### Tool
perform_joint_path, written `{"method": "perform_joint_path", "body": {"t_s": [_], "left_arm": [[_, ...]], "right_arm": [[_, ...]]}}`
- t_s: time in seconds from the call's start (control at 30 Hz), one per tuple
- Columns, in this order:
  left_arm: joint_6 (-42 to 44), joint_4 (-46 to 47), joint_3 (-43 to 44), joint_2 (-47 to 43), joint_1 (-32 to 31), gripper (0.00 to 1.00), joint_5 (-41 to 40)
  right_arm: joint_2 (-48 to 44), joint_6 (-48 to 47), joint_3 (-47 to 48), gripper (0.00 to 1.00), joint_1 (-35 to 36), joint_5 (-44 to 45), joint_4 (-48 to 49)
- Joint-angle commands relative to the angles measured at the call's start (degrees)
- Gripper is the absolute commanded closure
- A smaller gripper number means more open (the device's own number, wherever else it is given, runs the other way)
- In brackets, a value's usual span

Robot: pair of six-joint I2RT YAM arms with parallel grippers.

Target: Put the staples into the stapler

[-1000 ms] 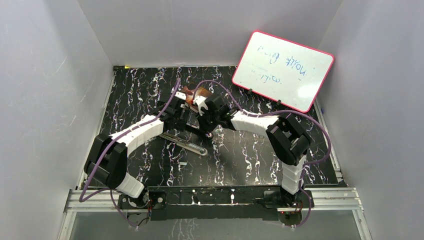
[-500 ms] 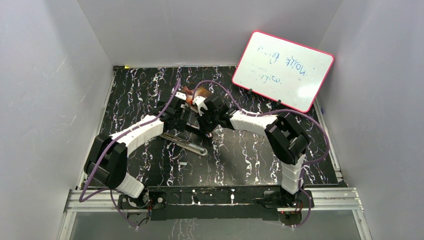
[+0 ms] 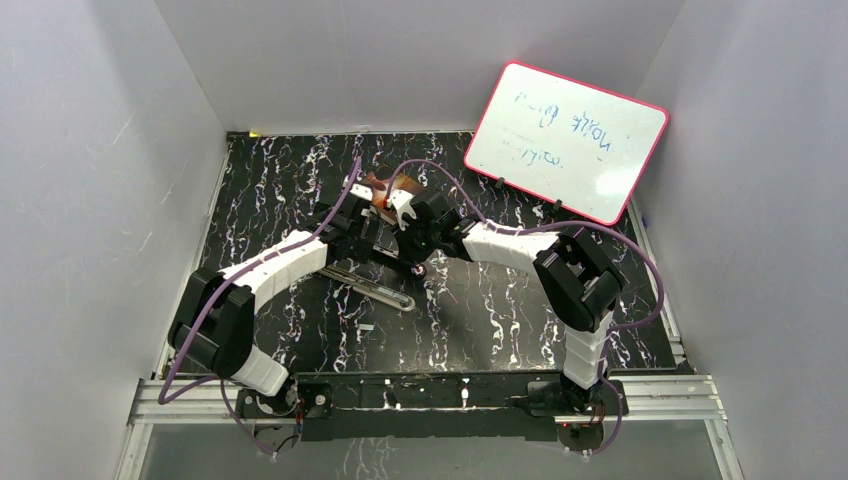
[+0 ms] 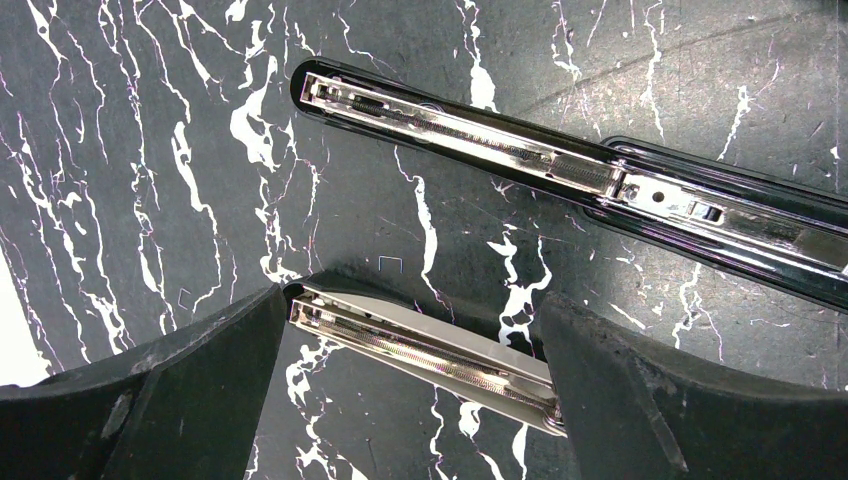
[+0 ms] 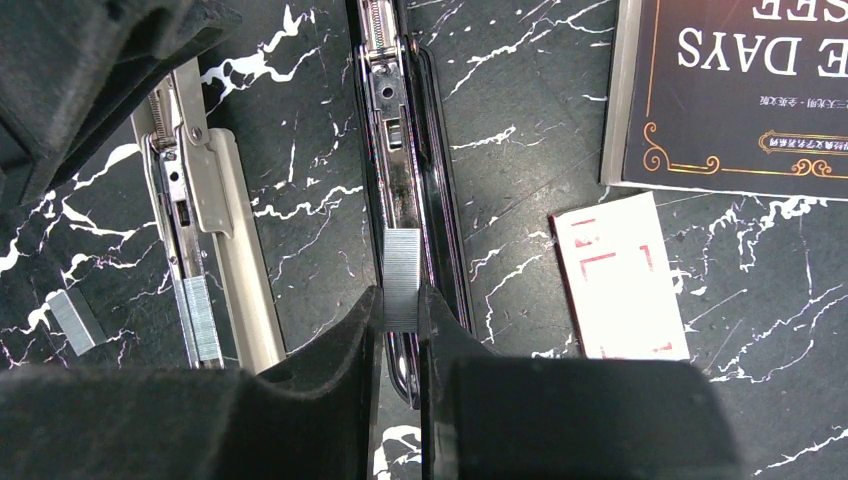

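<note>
The stapler lies swung open on the black marbled table (image 3: 300, 180). Its black body with a chrome channel (image 4: 560, 170) shows in the left wrist view and in the right wrist view (image 5: 392, 120). My left gripper (image 4: 413, 335) is open above a second, light grey stapler, which spans the gap between both fingers. My right gripper (image 5: 401, 300) is shut on a short grey strip of staples (image 5: 402, 270), held right over the black stapler's channel. Another strip (image 5: 200, 320) sits in the light grey stapler. In the top view both grippers meet mid-table, left (image 3: 355, 235) and right (image 3: 410, 245).
A loose staple strip (image 5: 75, 322) lies on the table at left. The white-and-red staple box (image 5: 620, 275) lies right of the stapler, with a dark book (image 5: 740, 90) behind it. A pink-framed whiteboard (image 3: 565, 140) leans at the back right. Grey walls enclose the table.
The right arm has shifted very slightly. The left arm and the stapler have not moved.
</note>
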Motion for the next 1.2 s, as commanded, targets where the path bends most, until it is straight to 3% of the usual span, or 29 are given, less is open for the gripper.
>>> {"method": "perform_joint_path", "body": {"t_s": [0.0,1.17], "left_arm": [[0.4,0.0,-0.5,-2.8,-0.2,0.02,-1.3],[0.4,0.0,-0.5,-2.8,-0.2,0.02,-1.4]], "right_arm": [[-2.1,0.2,0.6,1.0,-0.1,0.9,1.2],[3.2,-0.1,5.7,1.0,-0.1,2.0,-6.9]]}}
